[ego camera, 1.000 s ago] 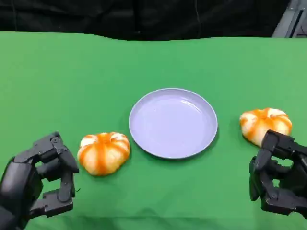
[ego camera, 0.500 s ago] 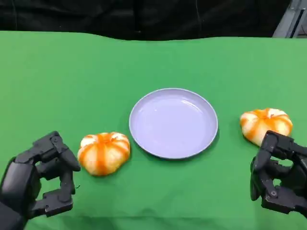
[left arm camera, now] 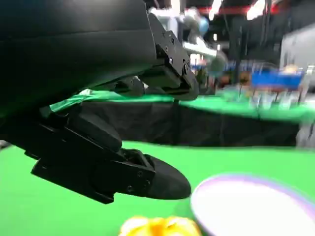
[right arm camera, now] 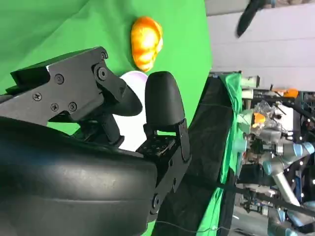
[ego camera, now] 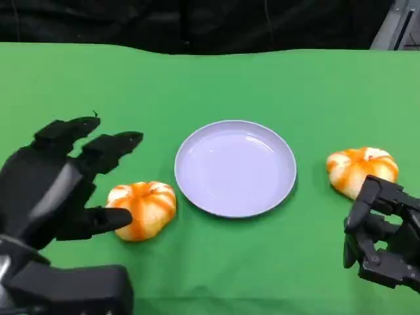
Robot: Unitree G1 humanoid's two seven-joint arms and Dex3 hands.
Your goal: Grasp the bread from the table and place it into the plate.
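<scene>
Two round orange-and-white striped bread rolls lie on the green cloth-covered table (ego camera: 216,85), one on each side of the round lilac plate (ego camera: 235,168), which holds nothing. The left roll (ego camera: 146,207) sits just beside the plate's rim; the black left hand (ego camera: 62,184) hovers beside it with fingers spread apart, one fingertip (ego camera: 118,218) overlapping the roll's near edge, though whether it touches cannot be told. The right roll (ego camera: 362,169) is partly hidden behind the black right hand (ego camera: 384,239), whose fingers are apart and hold nothing, its lower part cut off. In the blurred left wrist view only the roll's top shows.
</scene>
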